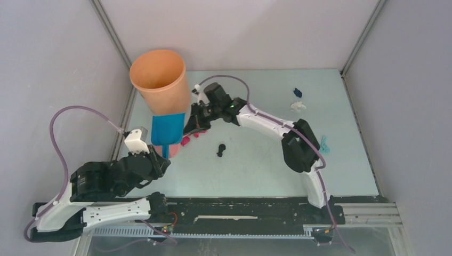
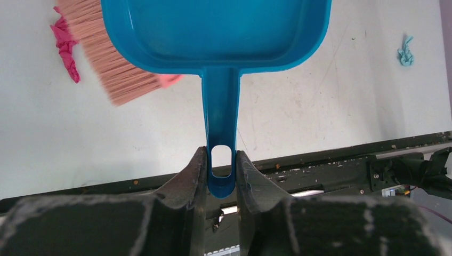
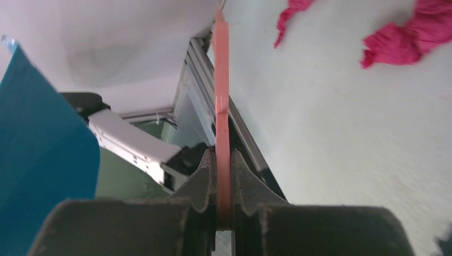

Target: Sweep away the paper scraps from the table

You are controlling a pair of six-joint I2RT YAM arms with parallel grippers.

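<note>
My left gripper is shut on the handle of the blue dustpan, whose visible tray holds nothing. My right gripper is shut on the thin handle of the pink brush; its bristles are partly beneath the pan. Magenta paper scraps lie on the table just right of the pan. A black scrap sits mid-table. Dark blue and white scraps lie far right, and a light blue one by the right arm.
A tall orange bin stands at the table's back left, directly behind the dustpan. Grey walls and metal rails border the table. The right arm's elbow arches over the right half. The black base rail runs along the near edge.
</note>
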